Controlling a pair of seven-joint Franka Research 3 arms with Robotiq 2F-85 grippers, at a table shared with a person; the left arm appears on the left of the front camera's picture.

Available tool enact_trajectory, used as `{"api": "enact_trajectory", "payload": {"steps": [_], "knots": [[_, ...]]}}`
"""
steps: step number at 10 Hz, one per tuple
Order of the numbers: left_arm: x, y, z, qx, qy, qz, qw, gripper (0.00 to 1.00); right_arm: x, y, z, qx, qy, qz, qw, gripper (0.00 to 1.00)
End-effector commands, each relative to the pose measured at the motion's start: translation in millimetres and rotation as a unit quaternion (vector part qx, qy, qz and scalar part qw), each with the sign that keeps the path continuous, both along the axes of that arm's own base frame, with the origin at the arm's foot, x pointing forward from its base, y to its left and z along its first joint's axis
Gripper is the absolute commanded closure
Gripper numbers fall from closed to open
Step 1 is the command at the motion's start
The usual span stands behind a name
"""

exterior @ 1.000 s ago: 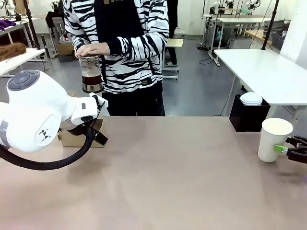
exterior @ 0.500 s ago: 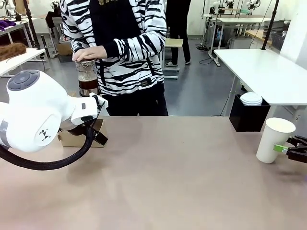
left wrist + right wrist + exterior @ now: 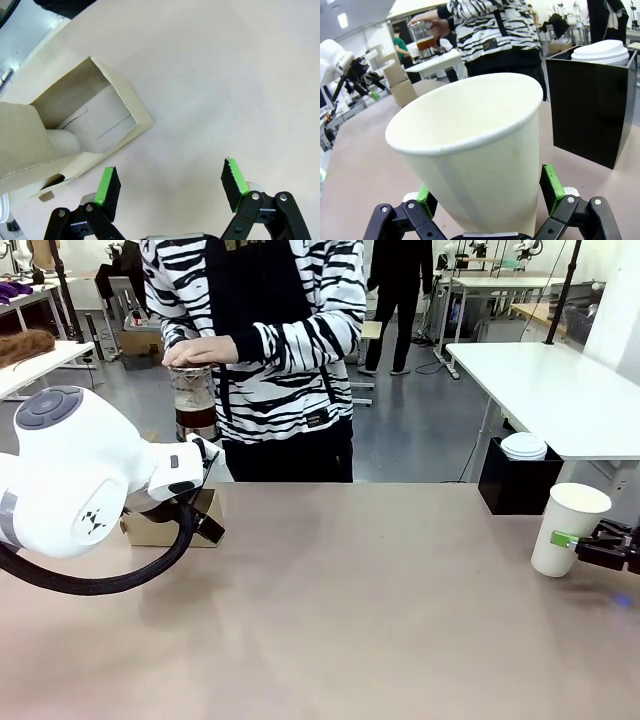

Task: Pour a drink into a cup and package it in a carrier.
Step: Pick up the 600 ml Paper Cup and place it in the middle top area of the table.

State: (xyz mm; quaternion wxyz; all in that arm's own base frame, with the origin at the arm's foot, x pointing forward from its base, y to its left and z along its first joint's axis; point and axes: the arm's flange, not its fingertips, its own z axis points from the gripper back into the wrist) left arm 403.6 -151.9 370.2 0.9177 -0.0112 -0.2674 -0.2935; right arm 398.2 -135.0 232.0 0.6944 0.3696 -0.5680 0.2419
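Across the pale brown table, taken left to right. No change at left: left gripper parked over bare surface, jaws spread and empty, just beside the cardboard carrier. Farther back, a slight rightward drift of the press jug with its dark drink, held off the table under the person's hand; nothing poured yet. Biggest shift at right: cup now tipped, rim leaning right, base nudged left, with right gripper advanced to straddle its lower half, jaws wide, green pads flanking the wall. Suggests first contact ahead of a grasp. Real pressure from the pads versus mere flanking: impossible to tell. Carrier largely screened by the left arm from the front, pockets unclear; right gripper cut off at the frame edge there.
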Motion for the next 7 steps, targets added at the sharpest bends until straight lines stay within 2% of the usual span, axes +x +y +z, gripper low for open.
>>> {"api": "enact_trajectory", "payload": {"steps": [1, 5, 6, 7], "knots": [[0, 0, 0, -0.001, 0.000, 0.000, 1.000, 0.00, 6, 4, 1, 0.004, -0.010, 0.003, 1.000, 0.00], [0, 0, 0, -0.001, 0.000, 0.000, 1.000, 0.00, 16, 14, 4, 0.009, -0.021, 0.018, 1.000, 0.00], [0, 0, 0, -0.001, 0.000, 0.000, 1.000, 0.00, 19, 17, 4, 0.005, -0.018, 0.021, 1.000, 0.06], [0, 0, 0, -0.001, 0.000, 0.000, 1.000, 0.00, 16, 12, 3, 0.011, -0.008, 0.008, 1.000, 0.20]]}}
